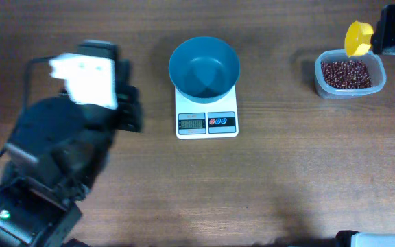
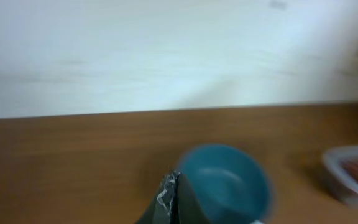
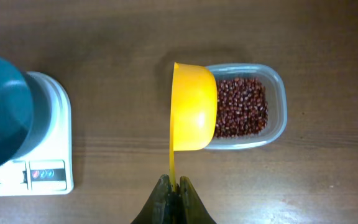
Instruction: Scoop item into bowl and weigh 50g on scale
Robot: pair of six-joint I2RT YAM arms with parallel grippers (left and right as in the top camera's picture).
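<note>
beans in clear tub, well right of scale. blue bowl on scale looks empty. your right gripper pinched on thin handle of yellow scoop, cup over tub's edge. left gripper fingers together, holding nothing. beans tiny, hard, probably rolly and light: carry by scoop, keep it level. skinny handle might twist.

Table: brown wood grain, matt, smooth.
Bowl: blue plastic, smooth, faint sheen.
Scale: white plastic body, smooth, with a grey display panel.
Tub: thin clear plastic, lightly glossy at the rim.
Beans: dark red-brown, smooth skins, slight shine.
Scoop: yellow plastic, smooth, semi-gloss, handle of the same plastic.
</note>
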